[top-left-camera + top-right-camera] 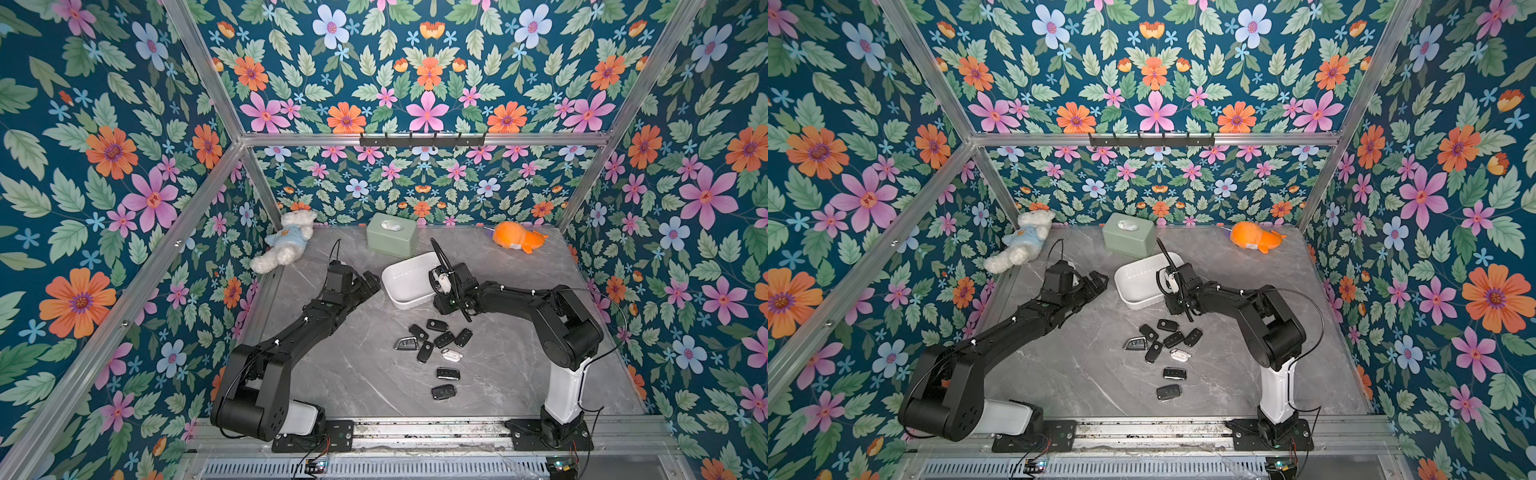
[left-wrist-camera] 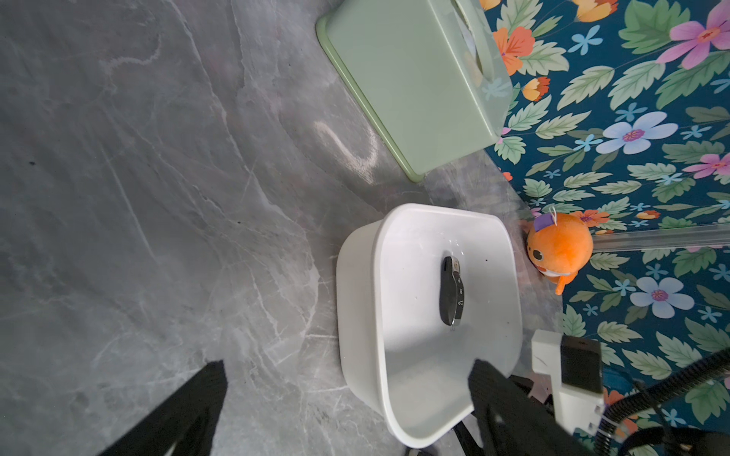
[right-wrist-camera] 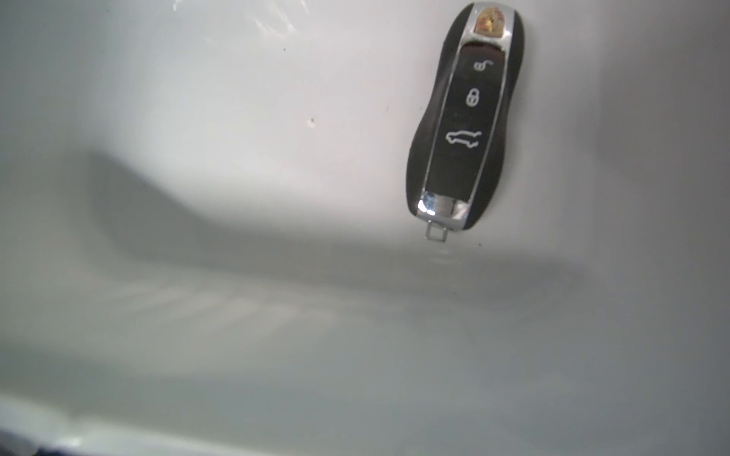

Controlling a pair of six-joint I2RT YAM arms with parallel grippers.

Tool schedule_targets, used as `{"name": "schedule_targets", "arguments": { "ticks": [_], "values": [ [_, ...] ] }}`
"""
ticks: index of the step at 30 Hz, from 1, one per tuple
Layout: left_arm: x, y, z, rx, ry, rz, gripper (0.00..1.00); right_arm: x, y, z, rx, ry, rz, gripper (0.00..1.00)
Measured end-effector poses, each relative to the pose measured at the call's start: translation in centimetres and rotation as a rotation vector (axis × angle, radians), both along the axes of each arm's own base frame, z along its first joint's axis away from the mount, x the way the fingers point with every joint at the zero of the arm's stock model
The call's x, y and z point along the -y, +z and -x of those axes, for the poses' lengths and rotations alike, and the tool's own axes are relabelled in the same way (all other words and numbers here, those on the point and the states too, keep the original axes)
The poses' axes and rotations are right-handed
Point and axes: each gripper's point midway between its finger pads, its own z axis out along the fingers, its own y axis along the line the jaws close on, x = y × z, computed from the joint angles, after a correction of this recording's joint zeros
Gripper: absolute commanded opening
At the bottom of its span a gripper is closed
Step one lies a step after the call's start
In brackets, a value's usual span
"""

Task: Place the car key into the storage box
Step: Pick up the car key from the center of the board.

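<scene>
Car key (image 3: 466,118) lies flat on the floor of the storage box (image 2: 355,316), ungripped. Left end effector (image 1: 371,284): jaws wide apart, empty. Right end effector (image 1: 441,301) over the box; jaws part open. Risk: a low exit could snag the rim and drag the box.

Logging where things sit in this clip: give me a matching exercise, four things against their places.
Things:
1. crested car key
2. teddy bear
3. orange plush
4. tissue box

Places:
A. far right of the table, by the back wall
B. lying inside the storage box
C. far left corner
D. far edge, just behind the storage box

Pairs: 1-B, 2-C, 3-A, 4-D
</scene>
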Motion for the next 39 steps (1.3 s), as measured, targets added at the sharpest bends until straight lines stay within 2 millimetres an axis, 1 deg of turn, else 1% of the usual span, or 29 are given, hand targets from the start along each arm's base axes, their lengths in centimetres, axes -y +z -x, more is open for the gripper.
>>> {"name": "schedule_targets", "arguments": {
  "ticks": [9, 14, 19, 22, 27, 32, 33, 34, 39],
  "values": [
    [-0.2, -0.2, 0.2, -0.003, 0.001, -0.006, 0.99, 0.3, -0.4, -0.1, 0.031, -0.001, 0.065, 0.53],
    [-0.2, -0.3, 0.3, -0.003, 0.001, -0.006, 0.99, 1.0, -0.6, 0.3, 0.035, -0.007, 0.091, 0.54],
    [-0.3, -0.4, 0.4, -0.006, 0.003, -0.007, 0.99, 1.2, -0.6, 1.0, 0.036, -0.021, 0.094, 0.54],
    [-0.3, -0.5, 0.5, -0.007, 0.003, -0.007, 0.99, 1.2, -0.7, 1.1, 0.040, -0.027, 0.089, 0.51],
    [-0.4, -0.3, 0.6, -0.001, 0.004, -0.006, 0.99, 1.2, -0.6, 1.1, 0.039, -0.035, 0.085, 0.42],
    [-0.5, -0.1, 0.6, 0.004, 0.009, -0.007, 0.99, 1.3, -0.5, 1.2, 0.037, -0.038, 0.085, 0.37],
    [-0.6, -0.1, 0.6, 0.004, 0.010, -0.007, 0.99, 1.3, -0.4, 1.3, 0.035, -0.037, 0.084, 0.36],
    [-0.6, -0.1, 0.6, 0.005, 0.013, -0.009, 0.99, 1.4, -0.3, 1.5, 0.028, -0.039, 0.084, 0.33],
    [-0.8, -0.2, 0.5, 0.007, 0.018, -0.010, 0.99, 2.2, 0.2, 3.1, -0.018, -0.047, 0.062, 0.32]
  ]
}}
